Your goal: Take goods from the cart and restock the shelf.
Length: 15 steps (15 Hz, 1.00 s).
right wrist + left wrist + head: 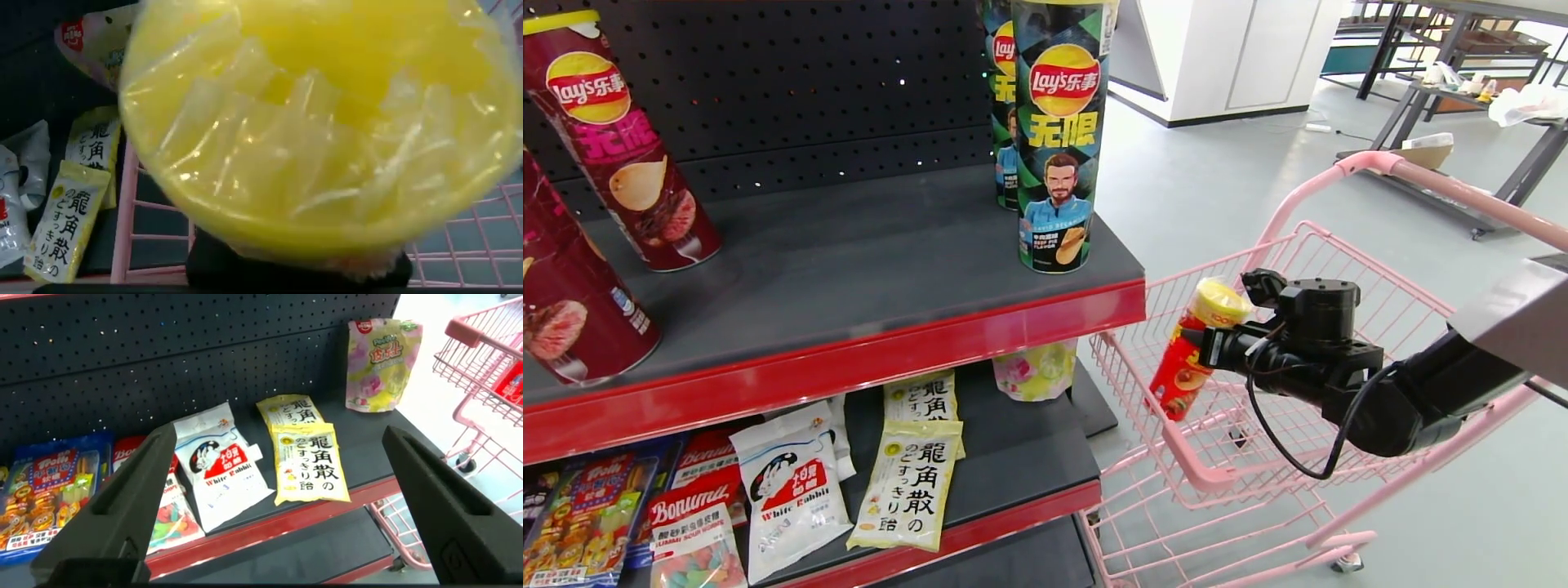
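Note:
My right gripper (1207, 347) is shut on a red chip can with a yellow lid (1191, 353), holding it tilted inside the pink cart (1339, 245). That yellow lid (327, 122) looms close in the right wrist view. The upper shelf (849, 245) carries dark red chip cans (621, 139) at the left and blue-green chip cans (1058, 139) at its right end. My left gripper (278, 506) hangs open before the lower shelf (327, 518), with nothing between its fingers (122, 506).
The lower shelf holds snack bags: a white candy bag (788, 486), yellow lozenge packets (911, 482), a pale pouch (1033, 371) and colourful packs (588, 523). Behind the cart lies open grey floor, with metal tables (1486, 90) at the far right.

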Available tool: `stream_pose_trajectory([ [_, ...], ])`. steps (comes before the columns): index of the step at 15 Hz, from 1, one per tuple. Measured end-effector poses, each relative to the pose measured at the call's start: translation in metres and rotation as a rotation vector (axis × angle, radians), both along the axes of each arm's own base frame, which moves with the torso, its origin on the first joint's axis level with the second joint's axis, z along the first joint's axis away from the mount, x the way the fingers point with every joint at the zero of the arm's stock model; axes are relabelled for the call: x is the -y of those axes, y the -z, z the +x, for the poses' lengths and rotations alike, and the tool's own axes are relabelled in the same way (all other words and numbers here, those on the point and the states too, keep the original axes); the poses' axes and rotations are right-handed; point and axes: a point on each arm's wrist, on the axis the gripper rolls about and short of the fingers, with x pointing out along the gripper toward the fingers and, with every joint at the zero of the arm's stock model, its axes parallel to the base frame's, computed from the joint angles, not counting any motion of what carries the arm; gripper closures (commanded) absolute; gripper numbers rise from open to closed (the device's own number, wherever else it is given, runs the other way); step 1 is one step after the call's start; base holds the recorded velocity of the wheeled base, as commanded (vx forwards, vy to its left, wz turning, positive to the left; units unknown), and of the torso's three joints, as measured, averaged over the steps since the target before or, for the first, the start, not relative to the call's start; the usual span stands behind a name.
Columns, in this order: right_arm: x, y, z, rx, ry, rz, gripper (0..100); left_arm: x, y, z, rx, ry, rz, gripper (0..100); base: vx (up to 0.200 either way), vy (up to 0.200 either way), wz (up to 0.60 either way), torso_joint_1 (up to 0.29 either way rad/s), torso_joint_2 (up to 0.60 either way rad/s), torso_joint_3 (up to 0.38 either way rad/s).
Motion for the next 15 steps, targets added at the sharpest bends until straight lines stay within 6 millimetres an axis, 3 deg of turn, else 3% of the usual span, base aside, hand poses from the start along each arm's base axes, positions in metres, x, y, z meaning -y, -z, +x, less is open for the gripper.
stream_pose_trajectory([
  [3, 0.001, -0.007, -0.004, 0.001, 0.001, -0.006, 100, 0.000, 0.000, 0.000, 0.000, 0.001, -0.001, 0, 0.000, 0.000, 0.00, 0.000, 0.00, 0.000],
  [8, 0.016, -0.079, -0.038, 0.121, -0.005, -0.069, 100, 0.000, 0.000, 0.000, 0.000, 0.001, -0.001, 0, 0.000, 0.000, 0.00, 0.000, 0.00, 0.000],
  [11, 0.030, -0.131, -0.082, 0.104, -0.002, -0.105, 100, 0.000, 0.000, 0.000, 0.000, 0.002, 0.000, 0, 0.000, 0.000, 0.00, 0.000, 0.00, 0.000],
  [15, 0.041, -0.180, -0.172, 0.026, -0.052, -0.162, 100, 0.000, 0.000, 0.000, 0.001, 0.006, 0.001, 0, 0.000, 0.000, 0.00, 0.000, 0.00, 0.000],
])
